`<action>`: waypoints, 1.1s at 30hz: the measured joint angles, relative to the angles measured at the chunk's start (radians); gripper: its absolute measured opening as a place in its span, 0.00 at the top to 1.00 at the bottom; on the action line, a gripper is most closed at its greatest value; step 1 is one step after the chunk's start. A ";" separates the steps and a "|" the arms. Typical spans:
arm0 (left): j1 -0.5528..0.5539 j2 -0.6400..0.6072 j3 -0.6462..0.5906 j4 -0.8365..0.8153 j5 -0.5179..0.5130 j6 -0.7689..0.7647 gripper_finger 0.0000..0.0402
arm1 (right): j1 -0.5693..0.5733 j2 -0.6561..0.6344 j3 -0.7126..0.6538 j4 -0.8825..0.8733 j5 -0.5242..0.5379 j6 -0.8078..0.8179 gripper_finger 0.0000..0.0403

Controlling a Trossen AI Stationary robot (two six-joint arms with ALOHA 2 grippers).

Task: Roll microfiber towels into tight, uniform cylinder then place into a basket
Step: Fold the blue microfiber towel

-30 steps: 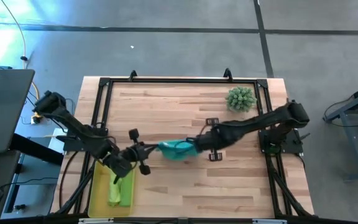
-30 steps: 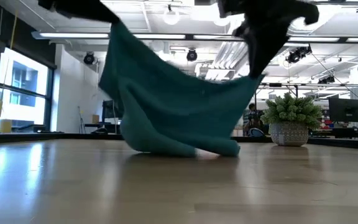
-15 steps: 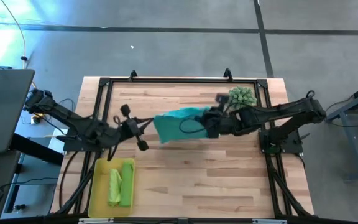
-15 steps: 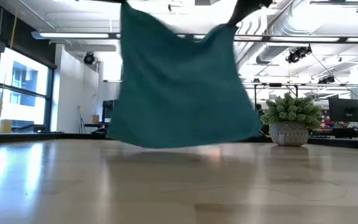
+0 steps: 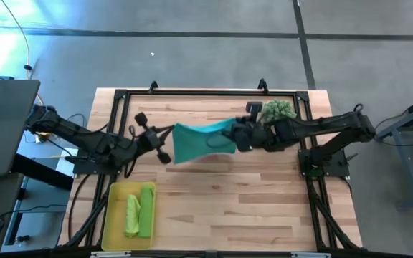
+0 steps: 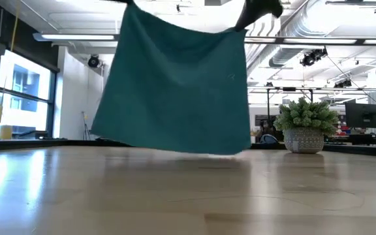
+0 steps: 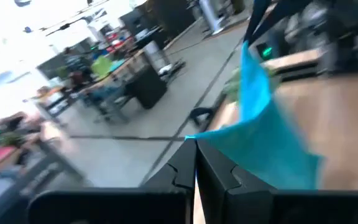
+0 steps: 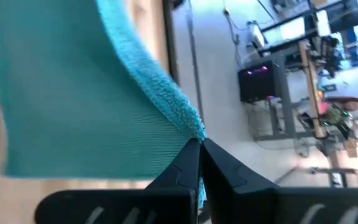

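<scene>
Teal towel hangs spread in the air above the table, clear of the wood, one top corner pinched by the left gripper, the other by the right gripper. Two green towels lie rolled in the yellow basket at the table's near-left corner. Plant sits behind the right arm.

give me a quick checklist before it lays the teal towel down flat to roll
1. Left pincer shut on a teal towel corner: ok
2. Right pincer shut on the other top corner: ok
3. Towel hangs spread between both arms, lower edge just above the table: ok
4. Potted plant close beside the right arm: not ok
5. Basket has room beside two green towels: ok
</scene>
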 joint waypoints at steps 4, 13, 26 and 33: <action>0.093 0.001 0.000 -0.001 0.003 0.029 1.00 | -0.077 0.000 0.000 0.077 0.001 -0.061 1.00; 0.290 -0.013 0.000 0.128 0.085 0.223 1.00 | -0.246 0.000 0.000 0.288 -0.003 -0.267 1.00; 0.152 0.074 -0.084 -0.158 0.539 -0.298 1.00 | -0.117 0.003 -0.235 0.247 -0.324 0.148 1.00; -0.052 0.277 -0.152 -0.037 0.543 -0.506 1.00 | 0.060 0.004 -0.534 0.534 -0.460 0.368 1.00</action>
